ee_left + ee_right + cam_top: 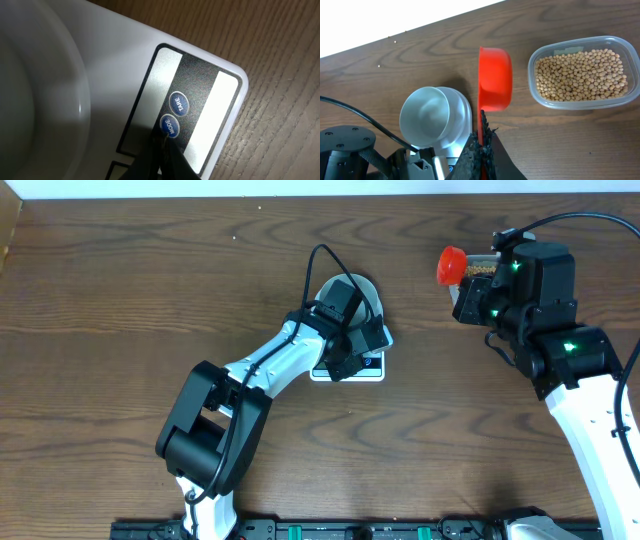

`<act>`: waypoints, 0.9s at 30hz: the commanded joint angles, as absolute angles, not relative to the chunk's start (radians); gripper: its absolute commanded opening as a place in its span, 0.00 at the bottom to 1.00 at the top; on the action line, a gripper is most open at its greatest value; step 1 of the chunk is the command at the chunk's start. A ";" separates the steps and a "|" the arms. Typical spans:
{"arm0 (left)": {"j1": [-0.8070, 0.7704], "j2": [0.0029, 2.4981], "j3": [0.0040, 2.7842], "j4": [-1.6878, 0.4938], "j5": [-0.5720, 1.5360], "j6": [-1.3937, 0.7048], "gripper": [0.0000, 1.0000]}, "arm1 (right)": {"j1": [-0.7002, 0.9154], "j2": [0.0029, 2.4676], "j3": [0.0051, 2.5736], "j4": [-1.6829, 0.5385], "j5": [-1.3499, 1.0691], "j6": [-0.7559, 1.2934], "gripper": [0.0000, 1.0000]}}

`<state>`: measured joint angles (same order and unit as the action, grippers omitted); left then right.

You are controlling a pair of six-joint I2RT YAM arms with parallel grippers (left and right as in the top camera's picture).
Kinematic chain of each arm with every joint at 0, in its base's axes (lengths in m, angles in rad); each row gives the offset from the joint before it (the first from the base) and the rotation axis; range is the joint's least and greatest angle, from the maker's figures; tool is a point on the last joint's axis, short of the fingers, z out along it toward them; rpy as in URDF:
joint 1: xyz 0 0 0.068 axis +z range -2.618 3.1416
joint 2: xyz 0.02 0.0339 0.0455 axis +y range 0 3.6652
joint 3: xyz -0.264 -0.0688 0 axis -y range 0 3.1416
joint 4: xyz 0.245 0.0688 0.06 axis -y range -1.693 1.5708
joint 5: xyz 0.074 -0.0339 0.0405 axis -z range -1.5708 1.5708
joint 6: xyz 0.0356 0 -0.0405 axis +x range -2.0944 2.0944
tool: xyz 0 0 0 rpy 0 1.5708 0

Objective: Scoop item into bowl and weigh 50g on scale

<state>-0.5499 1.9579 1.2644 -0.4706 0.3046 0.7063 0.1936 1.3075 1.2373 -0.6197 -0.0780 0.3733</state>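
Observation:
The white scale (130, 45) lies mid-table with the pale bowl (35, 90) standing on it. My left gripper (164, 142) is shut and empty, its tips pressed on the blue MODE button (169, 125), just below the TARE button (179, 103). My right gripper (482, 145) is shut on the handle of a red scoop (495, 77), whose empty cup hangs above the wood between the bowl (430, 117) and a clear tub of tan beans (580, 72). From overhead, the left gripper (345, 365) covers most of the scale (368, 372), and the right gripper (468, 280) holds the scoop (452, 265) at the back right.
The left arm (260, 375) stretches diagonally from the front edge to the scale, its cable arching over the bowl (368, 288). The right arm (570, 360) stands along the right side, over the tub (482, 268). A white wall borders the table's far edge.

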 commanded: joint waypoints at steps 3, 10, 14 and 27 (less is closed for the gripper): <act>-0.550 1.976 1.258 -0.472 0.295 0.701 0.07 | 0.189 1.308 1.262 -0.621 -0.070 0.358 0.01; -0.550 1.990 1.258 -0.469 0.294 0.701 0.07 | 0.189 1.308 1.262 -0.623 -0.070 0.358 0.01; -0.550 1.990 1.258 -0.469 0.294 0.701 0.07 | 0.189 1.308 1.262 -0.625 -0.070 0.358 0.01; -0.549 2.001 1.258 -0.469 0.294 0.701 0.08 | 0.189 1.308 1.262 -0.625 -0.070 0.358 0.01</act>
